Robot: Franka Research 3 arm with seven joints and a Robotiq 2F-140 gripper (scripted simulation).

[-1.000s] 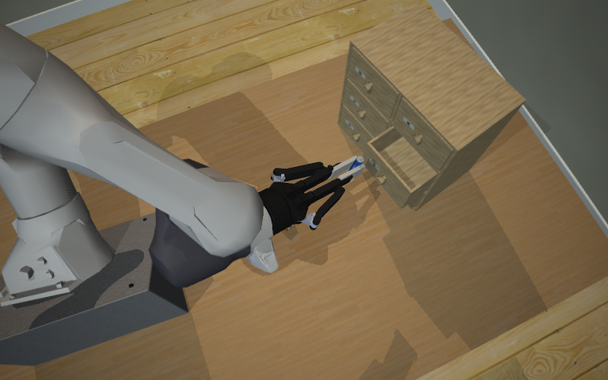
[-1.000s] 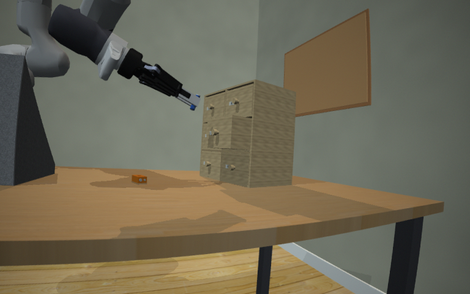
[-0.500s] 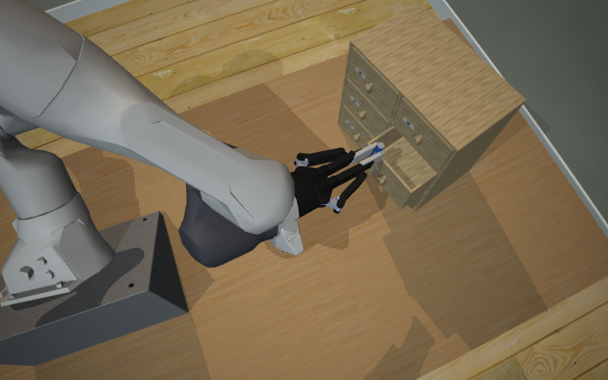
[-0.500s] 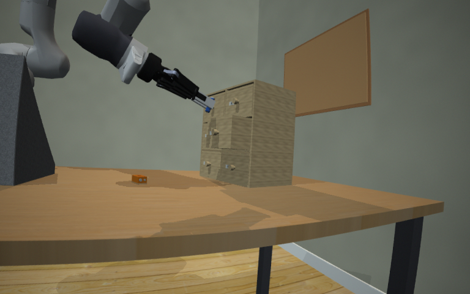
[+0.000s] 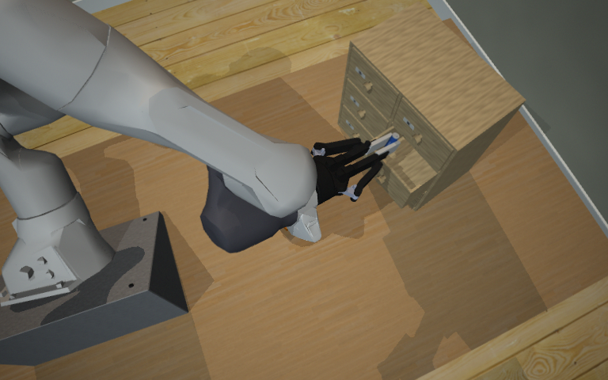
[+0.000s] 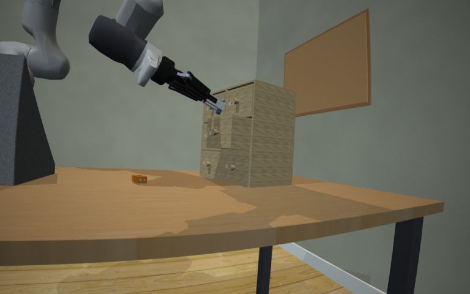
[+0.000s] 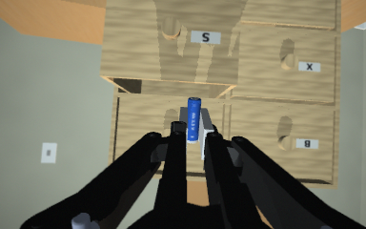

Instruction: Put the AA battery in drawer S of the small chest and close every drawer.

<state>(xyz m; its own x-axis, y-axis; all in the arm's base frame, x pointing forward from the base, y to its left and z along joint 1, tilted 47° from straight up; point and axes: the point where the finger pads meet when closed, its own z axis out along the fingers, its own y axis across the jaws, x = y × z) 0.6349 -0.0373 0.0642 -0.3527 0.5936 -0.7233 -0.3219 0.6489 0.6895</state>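
Note:
My gripper (image 5: 381, 145) (image 6: 216, 105) (image 7: 193, 118) is shut on the blue AA battery (image 5: 393, 138) (image 6: 218, 109) (image 7: 193, 114), which sticks out past the fingertips. The small wooden chest (image 5: 441, 76) (image 6: 273, 131) stands upright near the table's far right edge. Its drawer marked S (image 5: 419, 172) (image 6: 213, 140) (image 7: 138, 52), in the middle row, is pulled partly out and looks empty. The battery hangs over the front part of this open drawer, at about the height of the top row. The other drawers are pushed in.
A small orange block (image 6: 139, 179) lies on the table left of the chest, under my arm. The robot's grey base pedestal (image 5: 112, 277) (image 6: 20, 121) stands at the table's left. The table edge runs close behind the chest.

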